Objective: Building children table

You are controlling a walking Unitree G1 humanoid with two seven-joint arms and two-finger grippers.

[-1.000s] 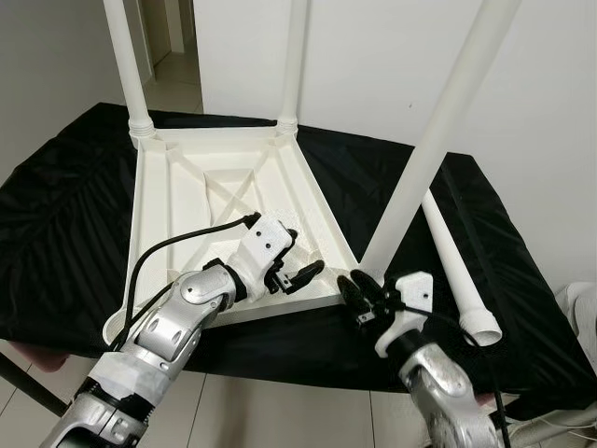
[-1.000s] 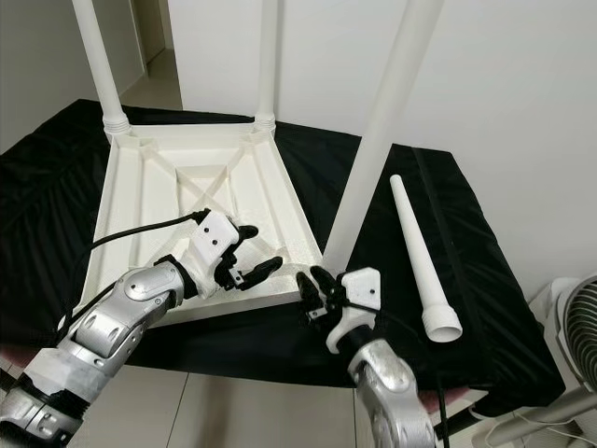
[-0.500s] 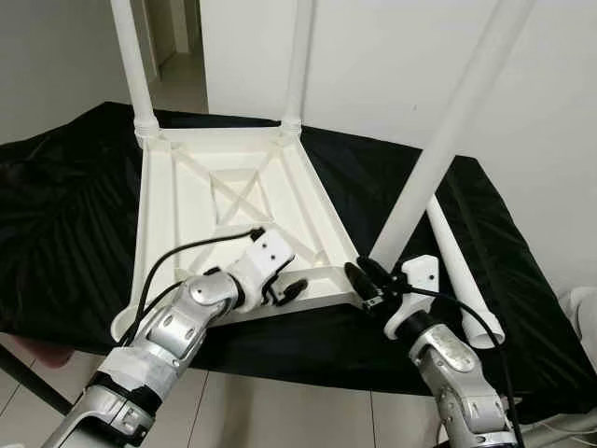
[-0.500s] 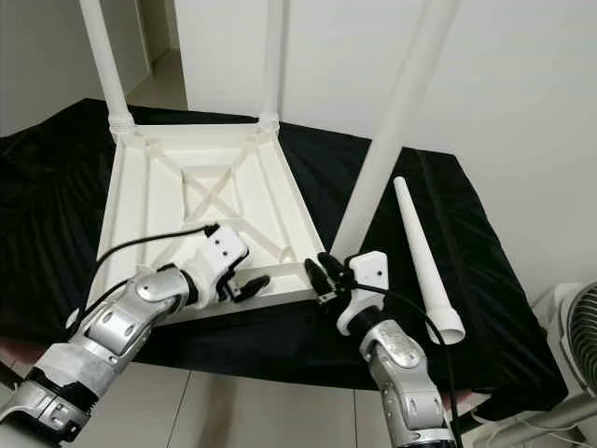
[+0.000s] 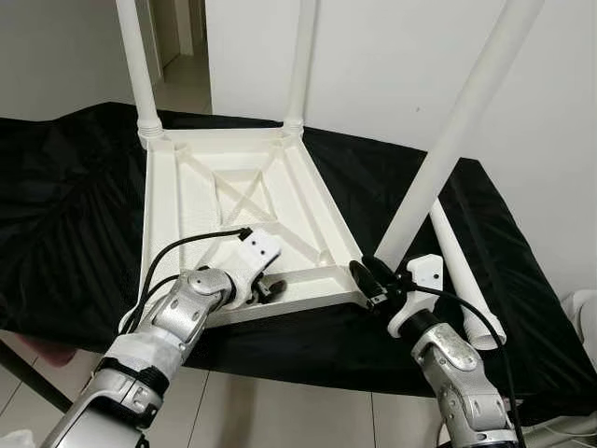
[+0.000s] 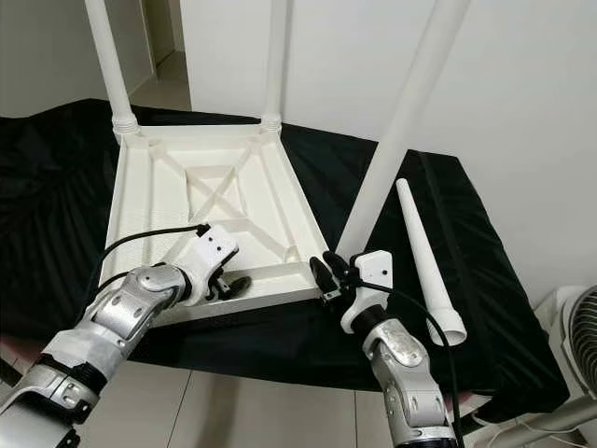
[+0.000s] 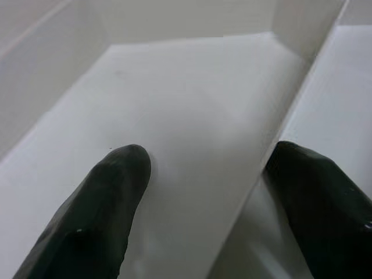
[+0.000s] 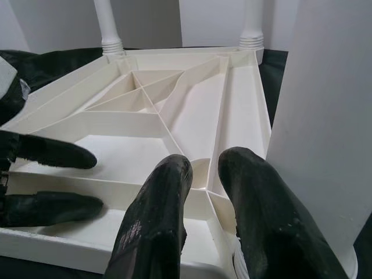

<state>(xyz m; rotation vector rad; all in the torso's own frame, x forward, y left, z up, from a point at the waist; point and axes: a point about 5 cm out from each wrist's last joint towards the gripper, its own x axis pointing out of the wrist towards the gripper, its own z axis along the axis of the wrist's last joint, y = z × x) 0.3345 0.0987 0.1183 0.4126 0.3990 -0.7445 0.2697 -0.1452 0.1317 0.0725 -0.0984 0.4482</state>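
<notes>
White children's table [image 5: 233, 196] lies upside down on black-draped desk [image 5: 65, 215], three legs fitted, loose leg [image 6: 424, 261] beside it; left end effector [image 5: 269, 290] straddles inner rib behind near rim, fingers spread; right end effector [image 6: 328, 276] at leaning corner leg [image 6: 392, 140], fingers slightly parted, holding nothing.

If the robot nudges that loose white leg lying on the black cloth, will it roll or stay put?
The loose leg is a round, tapered tube, so it would probably roll, curving toward its narrow end. The soft black cloth may slow it. It looks hollow at its open wide end, so probably light and stiff.
</notes>
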